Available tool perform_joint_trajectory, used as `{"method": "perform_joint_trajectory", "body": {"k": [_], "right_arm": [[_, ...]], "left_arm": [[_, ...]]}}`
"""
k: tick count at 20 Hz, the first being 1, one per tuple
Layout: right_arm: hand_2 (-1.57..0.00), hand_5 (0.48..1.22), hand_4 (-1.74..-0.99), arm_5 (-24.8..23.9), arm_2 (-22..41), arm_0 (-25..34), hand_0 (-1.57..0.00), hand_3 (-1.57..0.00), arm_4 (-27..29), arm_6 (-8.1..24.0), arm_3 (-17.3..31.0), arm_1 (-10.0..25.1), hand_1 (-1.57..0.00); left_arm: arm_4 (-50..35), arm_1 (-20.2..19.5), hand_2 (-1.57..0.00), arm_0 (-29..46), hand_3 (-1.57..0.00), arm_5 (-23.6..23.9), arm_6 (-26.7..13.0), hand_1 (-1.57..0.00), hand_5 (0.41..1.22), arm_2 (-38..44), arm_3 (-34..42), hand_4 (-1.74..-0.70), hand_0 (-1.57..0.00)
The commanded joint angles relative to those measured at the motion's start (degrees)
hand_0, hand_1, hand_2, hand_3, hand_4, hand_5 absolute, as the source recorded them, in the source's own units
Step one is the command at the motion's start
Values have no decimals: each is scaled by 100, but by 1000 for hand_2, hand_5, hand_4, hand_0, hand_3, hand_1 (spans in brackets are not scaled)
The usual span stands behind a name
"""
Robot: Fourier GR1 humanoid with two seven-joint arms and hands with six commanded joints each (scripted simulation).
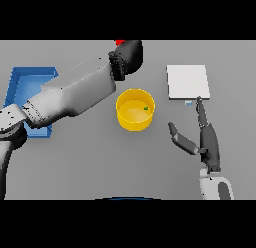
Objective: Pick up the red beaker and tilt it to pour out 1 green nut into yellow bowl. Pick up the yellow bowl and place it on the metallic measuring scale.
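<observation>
We see a plain grey desk (90, 162) that fills the whole view, and three things lie directly on it. A yellow bowl (135, 110) stands upright near the middle with a small green nut (146, 108) inside it toward its right wall, while a flat metallic measuring scale (187, 82), a pale square plate, lies to the bowl's right and a little farther back, apart from it. At the desk's left side we find a blue tray (27, 84), partly covered by the arm that reaches across it.
</observation>
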State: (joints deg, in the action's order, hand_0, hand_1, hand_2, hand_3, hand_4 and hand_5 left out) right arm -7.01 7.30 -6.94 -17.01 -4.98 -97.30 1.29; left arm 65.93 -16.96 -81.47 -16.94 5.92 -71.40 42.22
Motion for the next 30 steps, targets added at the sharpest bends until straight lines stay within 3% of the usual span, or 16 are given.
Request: {"method": "perform_joint_trajectory", "body": {"k": [1, 2, 4, 6, 9, 12, 17, 19, 23, 28, 30], "right_arm": [[1, 592, -1203, -23, 41, -80, 1, 1, -49, -98, -49, -13, 1], [1, 592, -1201, -19, 17, -46, 1, 1, -32, -67, -15, -4, 1], [1, 596, -1186, -5, 1, 4, 1, 1, 33, -106, 27, -29, 1], [1, 593, -1181, 85, -6, 69, 1, 1, 155, -24, 33, -51, 1], [1, 597, -1193, 213, -61, 92, 1, 1, 358, -85, 77, -37, 1], [1, 593, -1209, 230, -38, 109, 1, 1, 354, -82, 78, -37, 1], [1, 587, -1220, 306, -70, 101, 1, 1, 423, -275, 174, 32, 1], [1, 587, -1226, 329, -83, 127, 1, 1, 419, -318, 233, 82, 1], [1, 604, -1212, 323, -51, 148, 1, 1, 338, -312, 247, 128, 1], [1, 649, -1210, 347, 45, 121, 1, 1, 165, -261, 174, 215, 1], [1, 657, -1206, 369, 29, 102, 1, 1, 170, -207, 143, 261, 1]], "left_arm": [[-48, -97, -1571, -148, -1494, 124, 61, -1571, 1221, 76, -121, -1727, -1571], [-114, -195, -1399, -304, -1509, 168, 45, -1571, 1221, 174, -202, -1676, -1571], [-356, -395, -1461, -644, -1041, 298, 169, -1571, 1221, 439, -379, -1699, -1571], [-605, -479, -1501, -918, -1232, 341, 82, -1571, 1221, 707, -667, -1705, -1571], [-1255, -641, -1535, -1122, -1397, 309, -224, -1571, 1221, 1362, -1286, -1720, -1571], [-2248, -935, -1553, -1026, -1365, 472, -924, -1571, 1221, 2355, -1915, -1729, -1571], [-3826, -1596, -1565, -284, -1410, 1218, -1063, -1571, 1221, 3534, -2169, -1737, -1571], [-4403, -1929, -1567, 148, -1428, 1495, -1126, -1571, 1221, 3898, -1959, -1739, -1571], [-5360, -2338, -1569, 1223, -1446, 2263, -1969, -1571, 1221, 4390, -1114, -1740, -1571], [-6237, -2774, -1570, 2978, -1452, 3235, -3126, -1571, 1221, 4550, 688, -1741, -1571], [-6445, -2901, -1571, 3597, -1450, 3585, -3416, -1571, 1221, 4512, 1310, -1741, -1571]]}}
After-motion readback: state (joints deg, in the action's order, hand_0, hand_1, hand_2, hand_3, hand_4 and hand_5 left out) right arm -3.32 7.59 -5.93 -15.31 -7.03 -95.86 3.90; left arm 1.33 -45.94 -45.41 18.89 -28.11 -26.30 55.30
